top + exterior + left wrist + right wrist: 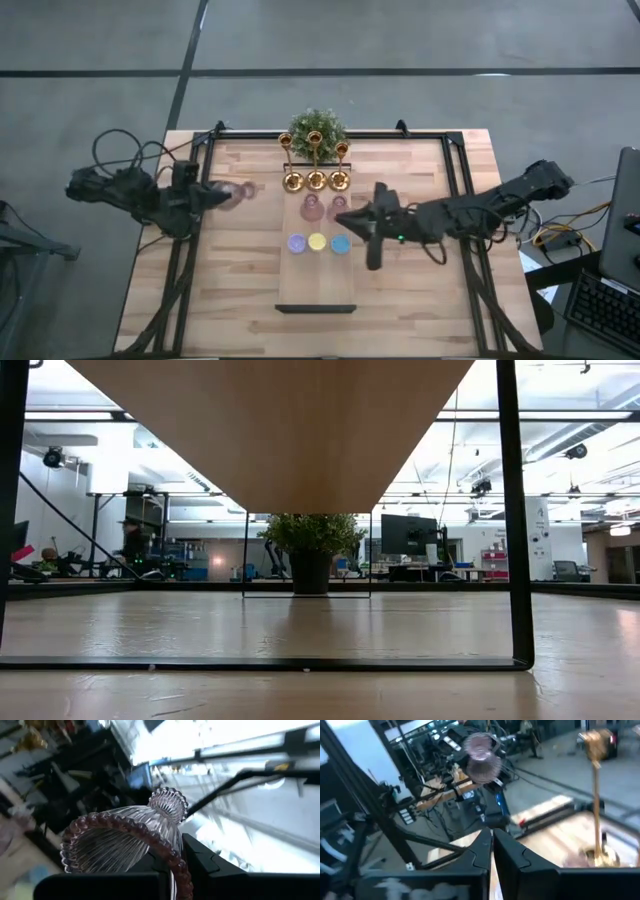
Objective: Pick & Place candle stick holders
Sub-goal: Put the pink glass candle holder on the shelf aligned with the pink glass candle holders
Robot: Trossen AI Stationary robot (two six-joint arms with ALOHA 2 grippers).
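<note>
We see the light wooden worktop (410,290), the three shiny gold slim-stemmed holders (316,180) near the back beside the bushy green plant (317,128). Our left gripper (222,194) is pinching the ribbed pinkish glass holder (120,842) by its rim, clear of the worktop. Right gripper (345,214) is pressed together, empty, beside two pink ones. Risk: thin rim hold slips, glass drops.

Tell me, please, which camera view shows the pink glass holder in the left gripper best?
The left wrist view: the pink glass holder fills it, ribbed and beaded, clamped in the left gripper. The high view shows a small blur; the right wrist view, a distant shape; the low view, nothing.
</note>
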